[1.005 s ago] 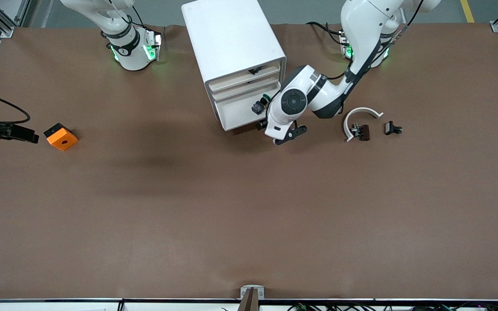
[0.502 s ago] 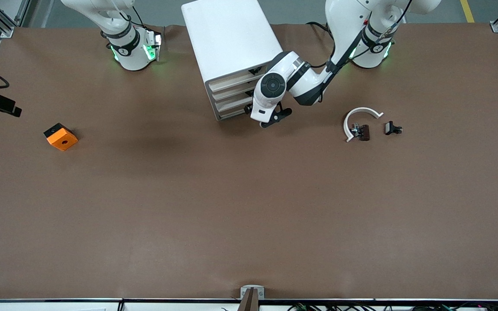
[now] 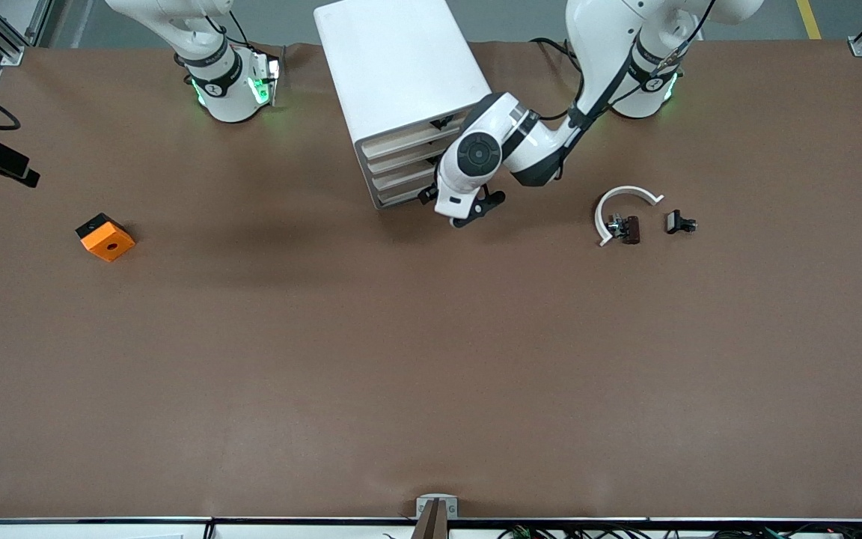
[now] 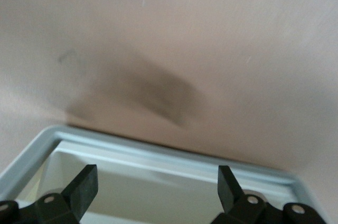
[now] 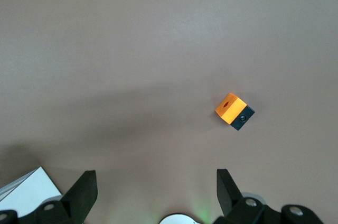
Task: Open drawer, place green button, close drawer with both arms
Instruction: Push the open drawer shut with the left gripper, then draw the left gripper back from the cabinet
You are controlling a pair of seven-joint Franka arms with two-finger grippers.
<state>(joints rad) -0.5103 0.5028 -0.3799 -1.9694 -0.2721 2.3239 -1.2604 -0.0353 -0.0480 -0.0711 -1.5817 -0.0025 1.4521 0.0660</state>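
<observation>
White cabinet (image 3: 401, 75) stands at the tabletop (image 3: 431, 359) edge where the arm bases are, between the two bases; all four drawer fronts sit flush, including the lowest drawer (image 3: 405, 196). Button not visible in any view. Left gripper (image 3: 446, 206) sits low in front of the lowest drawer, fingers (image 4: 84, 187) spread wide, holding nothing; its wrist view shows a white rim just under the tips. Right gripper (image 5: 156, 192) hangs high over the right arm's end of the tabletop, fingers (image 5: 82, 189) wide apart and empty, orange cube (image 3: 105, 237) on the tabletop below. White arc (image 3: 623, 206) and black clips (image 3: 625, 228) lie toward the left arm's end
</observation>
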